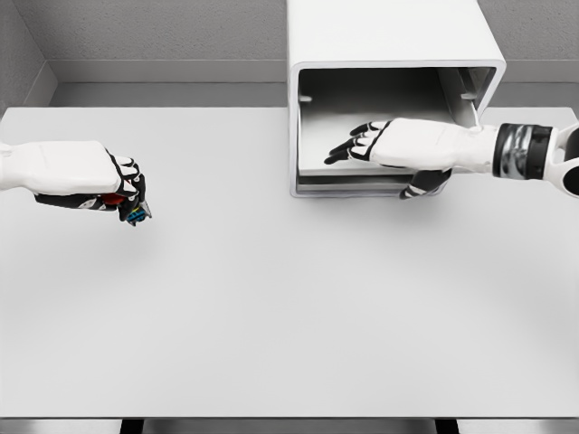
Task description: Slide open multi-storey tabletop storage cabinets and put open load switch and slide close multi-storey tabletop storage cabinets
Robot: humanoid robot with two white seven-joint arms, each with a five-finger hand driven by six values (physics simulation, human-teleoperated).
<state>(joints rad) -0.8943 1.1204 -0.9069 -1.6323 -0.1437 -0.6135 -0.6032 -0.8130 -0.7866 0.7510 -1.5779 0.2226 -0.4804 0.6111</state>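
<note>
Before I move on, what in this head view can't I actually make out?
- Load switch: mostly covered by the left hand; only small red and blue bits show.
- Cabinet drawer interior: the right hand hides part of its floor.
- Cabinet top: cut off by the upper edge.
- Right thumb: tucked under the drawer's front; contact unclear.

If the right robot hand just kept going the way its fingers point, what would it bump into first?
Probably the cabinet's inner left wall. The right robot hand reaches from the right with its fingers pointing left across the cabinet's open front. Depth is unclear, so it might pass just in front instead.
</note>
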